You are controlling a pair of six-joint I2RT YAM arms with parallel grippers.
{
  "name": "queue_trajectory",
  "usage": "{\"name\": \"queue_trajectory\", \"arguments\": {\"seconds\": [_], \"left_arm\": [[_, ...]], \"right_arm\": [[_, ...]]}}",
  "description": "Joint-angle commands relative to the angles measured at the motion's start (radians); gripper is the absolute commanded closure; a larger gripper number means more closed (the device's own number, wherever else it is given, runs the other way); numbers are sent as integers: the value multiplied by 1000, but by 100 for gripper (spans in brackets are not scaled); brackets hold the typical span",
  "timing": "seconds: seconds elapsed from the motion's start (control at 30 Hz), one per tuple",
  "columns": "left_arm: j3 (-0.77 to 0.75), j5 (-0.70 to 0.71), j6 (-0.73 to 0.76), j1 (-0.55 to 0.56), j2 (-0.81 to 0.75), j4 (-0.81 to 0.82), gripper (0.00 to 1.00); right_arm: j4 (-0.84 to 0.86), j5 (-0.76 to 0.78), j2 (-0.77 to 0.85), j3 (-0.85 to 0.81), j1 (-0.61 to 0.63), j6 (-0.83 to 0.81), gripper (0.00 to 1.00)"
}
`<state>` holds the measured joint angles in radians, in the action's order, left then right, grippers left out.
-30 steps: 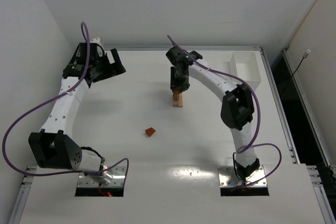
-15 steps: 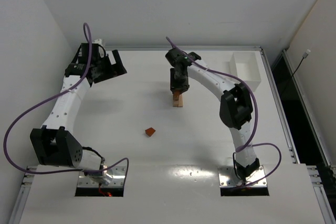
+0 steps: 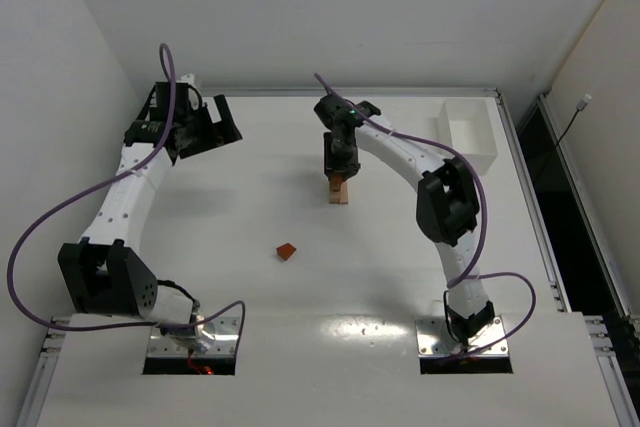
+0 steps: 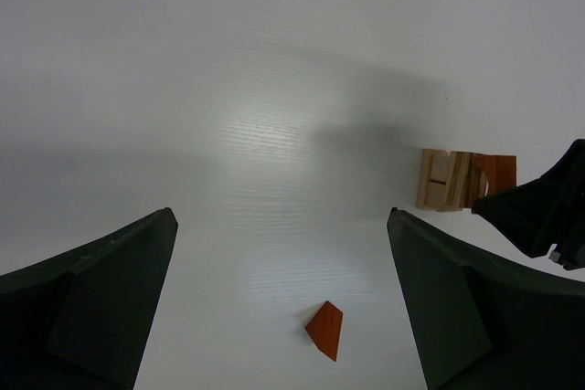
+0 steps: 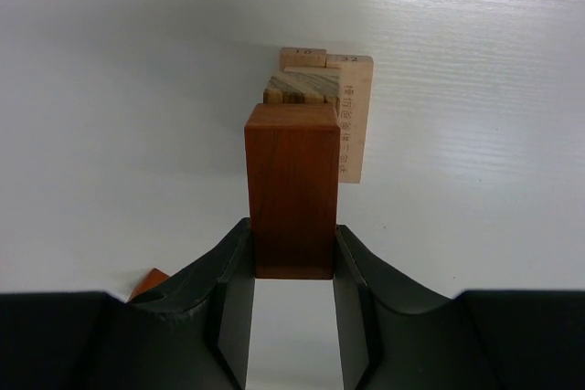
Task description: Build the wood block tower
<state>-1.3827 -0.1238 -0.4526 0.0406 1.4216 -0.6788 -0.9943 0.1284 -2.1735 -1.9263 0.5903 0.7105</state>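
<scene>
Between the fingers of the right gripper [image 5: 291,237], 1 reddish-brown block [image 5: 292,180] is clamped on both long sides and held upright over the wood block tower [image 5: 322,89]. Whether the block already touches the stack I cannot tell. So far the tower is a stack of several layers, light tan below and darker brown above, near the middle of the table [image 3: 200,277]. By my reading the build is late: several layers stacked, this block not yet released. 1 small red wedge [image 3: 287,250] lies loose nearer the arm bases, waiting. The left gripper [image 4: 281,221] hangs at the far-left corner, jaws wide apart and empty. The white tray [image 3: 470,129] sits far right.
</scene>
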Motion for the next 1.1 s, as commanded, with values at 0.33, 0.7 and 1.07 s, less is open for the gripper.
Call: {"name": "queue_trajectory", "arguments": {"seconds": [0.33, 0.7, 1.07], "left_arm": [[-36, -19, -9, 5, 17, 39, 0], [-55, -28, -9, 5, 37, 39, 0], [77, 18, 87, 107, -42, 7, 0]], "right_arm": [[26, -3, -37, -33, -15, -13, 70], [48, -48, -26, -33, -15, -46, 39], [307, -213, 321, 179, -6, -428, 27]]}}
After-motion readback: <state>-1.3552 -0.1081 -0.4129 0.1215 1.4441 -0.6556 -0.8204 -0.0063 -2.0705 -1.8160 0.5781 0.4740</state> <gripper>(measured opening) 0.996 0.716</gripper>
